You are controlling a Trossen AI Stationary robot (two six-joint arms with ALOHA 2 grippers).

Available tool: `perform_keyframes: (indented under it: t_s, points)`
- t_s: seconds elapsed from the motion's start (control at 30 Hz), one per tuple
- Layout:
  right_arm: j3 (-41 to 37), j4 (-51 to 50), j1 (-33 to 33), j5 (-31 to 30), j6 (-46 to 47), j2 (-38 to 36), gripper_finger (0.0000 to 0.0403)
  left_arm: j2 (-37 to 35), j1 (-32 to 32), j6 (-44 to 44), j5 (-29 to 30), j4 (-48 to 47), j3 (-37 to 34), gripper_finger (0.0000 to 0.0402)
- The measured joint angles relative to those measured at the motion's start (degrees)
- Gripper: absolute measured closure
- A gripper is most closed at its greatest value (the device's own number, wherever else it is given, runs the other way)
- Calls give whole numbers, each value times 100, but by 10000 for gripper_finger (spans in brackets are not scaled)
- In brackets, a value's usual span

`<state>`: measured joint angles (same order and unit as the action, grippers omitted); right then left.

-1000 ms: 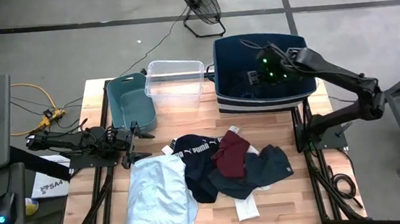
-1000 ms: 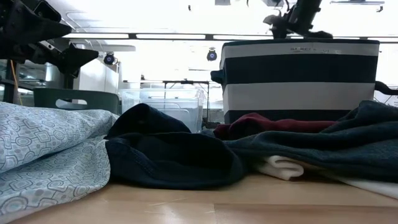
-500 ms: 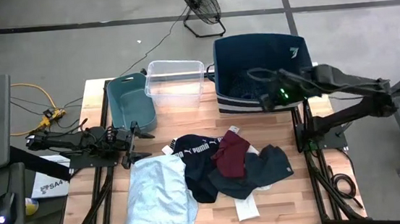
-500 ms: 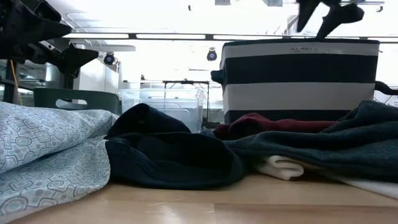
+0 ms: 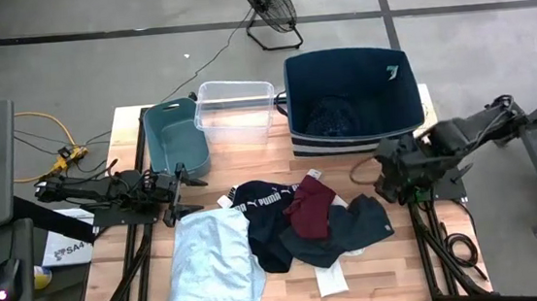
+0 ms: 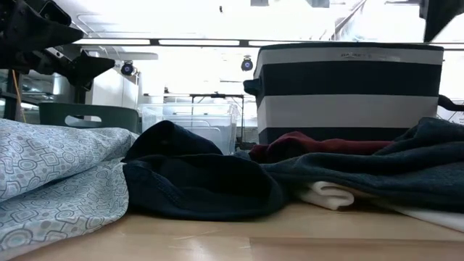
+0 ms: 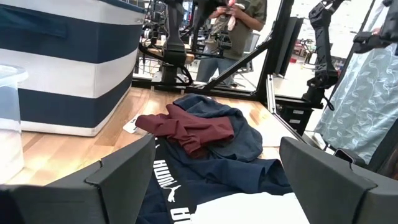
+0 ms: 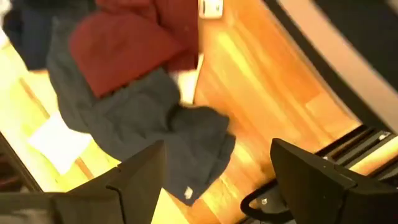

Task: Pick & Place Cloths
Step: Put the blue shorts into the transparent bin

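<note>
wooden table [image 5: 259,158], heaped cloths [image 5: 285,229], teal bin [image 5: 176,139], clear bin [image 5: 235,111], striped navy bin [image 5: 353,99]

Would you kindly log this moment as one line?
right gripper: open, empty, beside cloth pile | left gripper: open, by pale-blue cloth | striped bin: holds dark cloth

pale-blue patterned cloth [image 5: 216,264] crumpled at near left. black puma cloth [image 5: 261,216] just right of it, touching. maroon cloth [image 5: 311,206] lies atop navy cloth [image 5: 358,223]. small white piece [image 5: 331,279] pokes out at near edge. dark dotted cloth [image 5: 331,119] inside far navy bin.
</note>
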<state>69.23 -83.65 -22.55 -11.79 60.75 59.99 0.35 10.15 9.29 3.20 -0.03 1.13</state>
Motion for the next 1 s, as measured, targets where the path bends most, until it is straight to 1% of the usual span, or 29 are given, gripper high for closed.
perform_keyframes:
  t_s: [0.17,0.23,0.3,0.4,0.53,0.67,0.77,0.9,1.0]
  points:
    - [-662,447,-606,58,533,-95,123,-1,-2,1,0,-1,0,65]
    - [-930,742,-833,208,814,-110,123,0,-1,0,0,0,0,65]
    - [-1197,1080,-1038,452,1220,-101,123,1,-2,1,0,0,0,65]
    - [-1620,1807,-1228,689,2124,-43,123,-1,0,-1,0,0,0,65]
    - [-2179,2837,-1377,588,3268,55,123,-1,-2,0,1,-2,0,65]
    - [-2604,3670,-1422,394,3991,305,123,-1,-1,0,0,0,0,65]
    - [-2688,3860,-1422,367,4201,592,123,1,-2,1,0,-1,0,65]
    - [-2697,3790,-1420,449,4423,1061,123,1,0,1,0,0,0,65]
    - [-2697,3800,-1420,458,4760,1397,123,1,-2,0,0,0,0,65]
